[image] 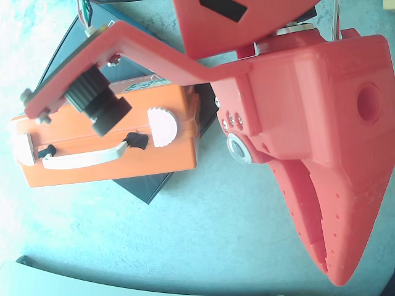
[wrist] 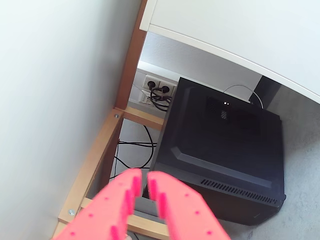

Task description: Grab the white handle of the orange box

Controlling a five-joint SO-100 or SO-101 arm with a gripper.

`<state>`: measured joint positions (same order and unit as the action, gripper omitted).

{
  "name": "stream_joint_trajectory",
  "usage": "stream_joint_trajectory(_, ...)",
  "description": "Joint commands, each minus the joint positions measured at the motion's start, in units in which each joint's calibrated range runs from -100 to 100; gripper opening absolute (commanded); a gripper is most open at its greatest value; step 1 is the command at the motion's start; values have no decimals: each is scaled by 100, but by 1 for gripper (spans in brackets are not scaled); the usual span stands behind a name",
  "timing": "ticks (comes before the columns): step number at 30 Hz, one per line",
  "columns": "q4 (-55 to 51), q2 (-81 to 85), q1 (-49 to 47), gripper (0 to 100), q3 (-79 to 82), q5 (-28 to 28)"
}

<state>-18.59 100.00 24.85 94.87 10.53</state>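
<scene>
At nine o'clock in the overhead view, the box (image: 108, 145) shows its stiff, slim handle (image: 83, 159), best gripped mid-span, while the nearly pressed-together jaws of the gripper (image: 330, 268) hang well apart from it.

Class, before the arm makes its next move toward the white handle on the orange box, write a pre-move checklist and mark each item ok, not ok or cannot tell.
1. White handle in sight and uncovered in the overhead view: ok.
2. Orange box lying on the black board, handle side up: ok.
3. Gripper empty: ok, nothing between the fingers in the wrist view.
4. Jaws open wide enough to take the handle: not ok, only a narrow gap shows.
5. Gripper lined up over the handle: not ok, it sits to the right of the box in the overhead view.
6. Wrist camera sees the box: not ok, it shows a black cabinet instead.
</scene>
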Motion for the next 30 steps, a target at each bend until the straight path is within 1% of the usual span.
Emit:
stream_joint_trajectory(1,-984,0,696,1,212,-11)
stream_joint_trajectory(13,-950,0,688,1,212,-11)
stream_joint_trajectory(16,-933,0,510,1,88,-11)
stream_joint_trajectory(17,-933,0,363,1,17,-11)
stream_joint_trajectory(21,-781,0,-1202,1,-178,-16)
stream_joint_trajectory(24,-28,0,-2210,1,-364,-16)
stream_joint_trajectory(26,666,0,-2799,1,-533,-16)
stream_joint_trajectory(29,1318,0,-3310,1,-905,-16)
stream_joint_trajectory(30,1487,-236,-3434,2,-1100,-16)
